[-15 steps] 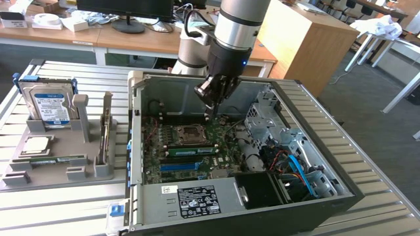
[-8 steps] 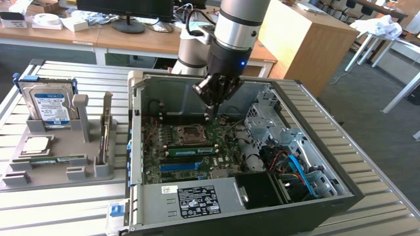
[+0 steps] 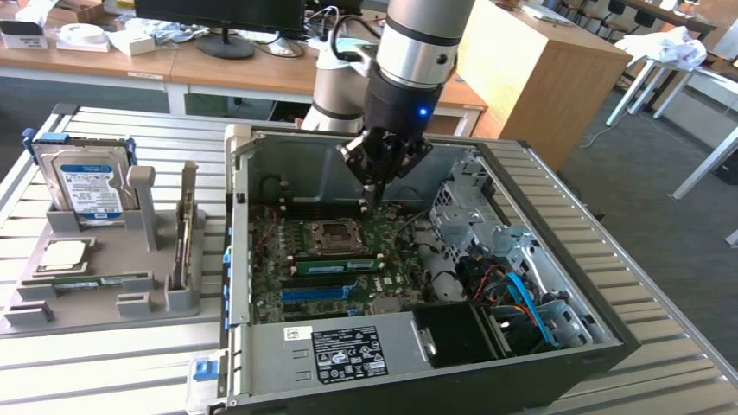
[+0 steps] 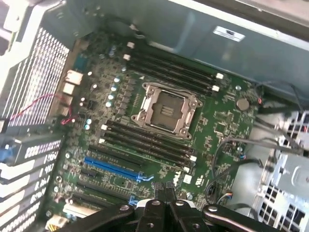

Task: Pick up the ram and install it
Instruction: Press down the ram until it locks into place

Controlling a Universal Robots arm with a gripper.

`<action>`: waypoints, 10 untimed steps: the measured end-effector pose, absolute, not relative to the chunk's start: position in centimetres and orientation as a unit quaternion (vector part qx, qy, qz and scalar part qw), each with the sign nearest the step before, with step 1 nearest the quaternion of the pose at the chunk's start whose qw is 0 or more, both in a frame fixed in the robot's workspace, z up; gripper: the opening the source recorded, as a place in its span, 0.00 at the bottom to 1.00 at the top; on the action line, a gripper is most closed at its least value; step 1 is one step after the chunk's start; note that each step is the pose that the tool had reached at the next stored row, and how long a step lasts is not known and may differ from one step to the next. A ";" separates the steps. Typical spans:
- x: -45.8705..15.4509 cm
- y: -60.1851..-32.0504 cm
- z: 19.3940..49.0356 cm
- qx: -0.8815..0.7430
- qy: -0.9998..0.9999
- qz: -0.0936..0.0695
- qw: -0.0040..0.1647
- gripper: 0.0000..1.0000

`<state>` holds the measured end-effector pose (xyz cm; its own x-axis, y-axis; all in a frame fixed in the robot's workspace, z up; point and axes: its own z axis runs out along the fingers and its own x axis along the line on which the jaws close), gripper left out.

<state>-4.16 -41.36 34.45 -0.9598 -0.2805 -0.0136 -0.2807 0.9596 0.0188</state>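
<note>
A long green ram (image 3: pixel 334 264) with dark chips lies along the motherboard (image 3: pixel 386 290), in the memory slots just in front of the processor socket (image 3: pixel 339 236), and it looks seated. My gripper (image 3: pixel 368 197) hangs inside the open computer case (image 3: pixel 554 259), above the board behind the socket. It is shut with nothing between its fingers. From the wrist, the gripper (image 4: pixel 164 189) shows its dark fingertips pressed together over the board. The empty socket (image 4: pixel 166 111) lies beyond them, with rows of black memory slots (image 4: pixel 145 142) on either side of it.
A grey holder (image 3: pixel 69 316) stands at the exterior view's left. It carries a hard drive (image 3: pixel 81 183), a square silver processor chip (image 3: pixel 58 253) and another green stick (image 3: pixel 98 281) lying flat. Cables and a drive cage (image 3: pixel 467 216) crowd the case's right. A blue slot (image 3: pixel 314 293) runs nearer the front.
</note>
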 end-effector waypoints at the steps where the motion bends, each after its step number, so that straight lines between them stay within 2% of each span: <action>1: -4.2 -41.4 34.4 -0.133 0.991 0.010 0.005 0.10; 10: -4.2 -41.4 34.5 -0.056 0.998 0.010 0.006 0.10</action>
<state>-4.16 -41.36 34.45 -0.9936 -0.1122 -0.0135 -0.1125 0.9935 0.0188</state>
